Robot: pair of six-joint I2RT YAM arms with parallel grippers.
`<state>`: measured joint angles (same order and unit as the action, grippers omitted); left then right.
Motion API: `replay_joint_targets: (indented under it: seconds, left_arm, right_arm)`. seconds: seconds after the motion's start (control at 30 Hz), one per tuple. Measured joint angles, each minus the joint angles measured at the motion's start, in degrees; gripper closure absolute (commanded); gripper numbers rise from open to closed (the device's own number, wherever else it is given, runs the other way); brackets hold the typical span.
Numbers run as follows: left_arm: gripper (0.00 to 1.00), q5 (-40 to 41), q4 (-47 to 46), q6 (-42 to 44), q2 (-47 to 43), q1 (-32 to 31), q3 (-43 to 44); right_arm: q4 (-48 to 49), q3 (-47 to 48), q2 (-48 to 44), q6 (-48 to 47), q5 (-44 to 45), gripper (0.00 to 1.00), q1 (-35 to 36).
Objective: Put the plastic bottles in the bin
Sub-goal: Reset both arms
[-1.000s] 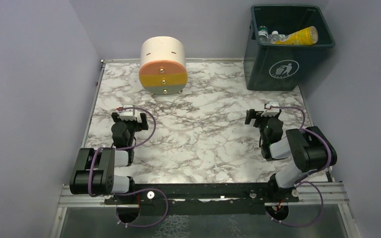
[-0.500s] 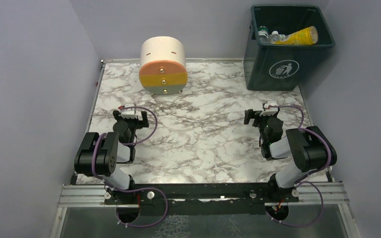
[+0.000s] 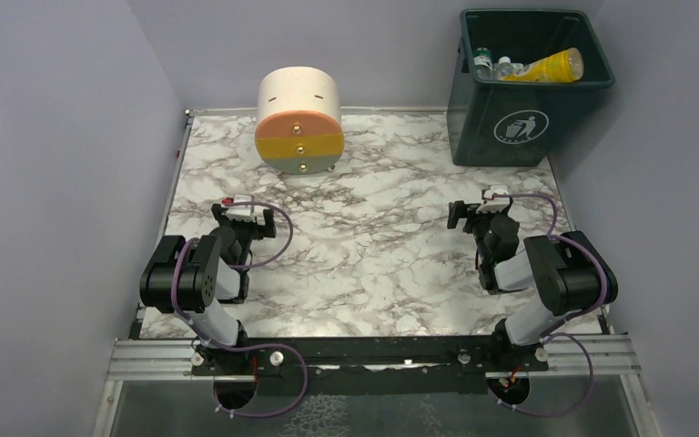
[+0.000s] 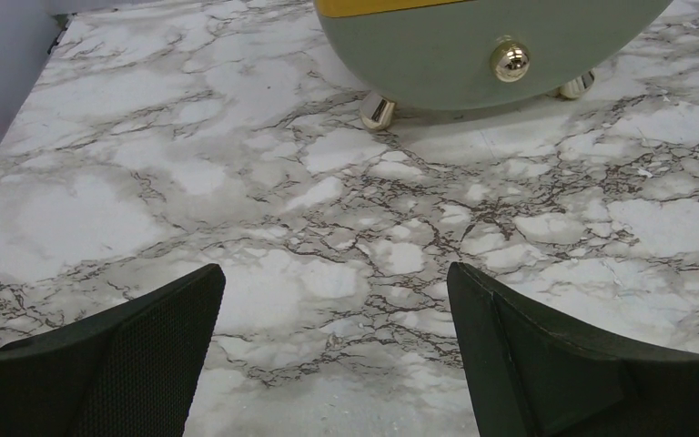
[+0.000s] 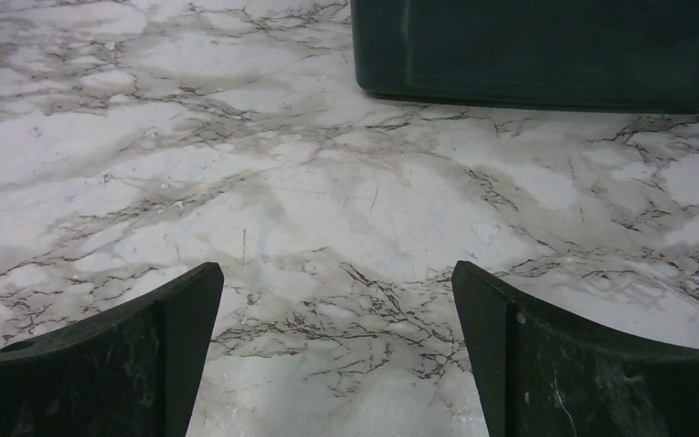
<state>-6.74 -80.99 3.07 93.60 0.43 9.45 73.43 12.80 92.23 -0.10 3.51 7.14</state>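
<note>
At the near left of the counter (image 3: 373,264), left pincer (image 3: 244,219): spread wide, empty, held low over the marble-patterned surface. Seen only from the left wrist: its two dark textured fingers (image 4: 118,364) at the lower corners, bare marble between them.

Ahead of the left pincer, drawer unit (image 3: 298,118): cream cylinder on its side, with orange, yellow and green fronts facing the arms. From overhead it is shown whole. From the left wrist only the grey-green lowest front, a sliver of yellow above it, one gold knob (image 4: 511,60) and two gold feet (image 4: 378,111) are shown.

At the near right, right pincer (image 3: 481,214): spread wide, empty, low over the counter. Its fingers (image 5: 582,364) frame bare marble in the right wrist view.

Ahead of the right pincer, bin (image 3: 532,127): dark teal-green, square, rimmed, set at the far right corner of the counter, a white litter symbol (image 3: 520,129) on its front. From the right wrist only the foot of one dark wall is shown, so the contents are hidden; the open top is shown from overhead alone.

Inside the bin, yellow bottle (image 3: 546,66): laid tilted against the heap, long axis running from lower left to upper right across the opening, the broader end toward the right wall. Which end bears the cap cannot be told.

Just left of it, clear bottles (image 3: 482,62): two, only the upper parts visible, against the bin's left wall; axis cannot be told.
</note>
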Motion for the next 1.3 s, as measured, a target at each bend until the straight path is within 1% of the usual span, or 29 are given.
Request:
replay_joint_targets:
  seconds: [0.13, 0.43, 1.3]
  left_arm:
    - [0.01, -0.85, -0.5, 0.26, 0.17, 0.0, -0.11]
    - [0.01, -2.05, 3.78, 0.85, 0.24, 0.0, 3.72]
    - [0.01, -0.72, 6.71, 0.85, 0.28, -0.55, 3.93]
  right_arm:
    - [0.0, 0.02, 0.0, 0.0, 0.0, 0.0, 0.0]
    - [0.0, 0.02, 0.0, 0.0, 0.0, 0.0, 0.0]
    - [0.0, 0.02, 0.0, 0.0, 0.0, 0.0, 0.0]
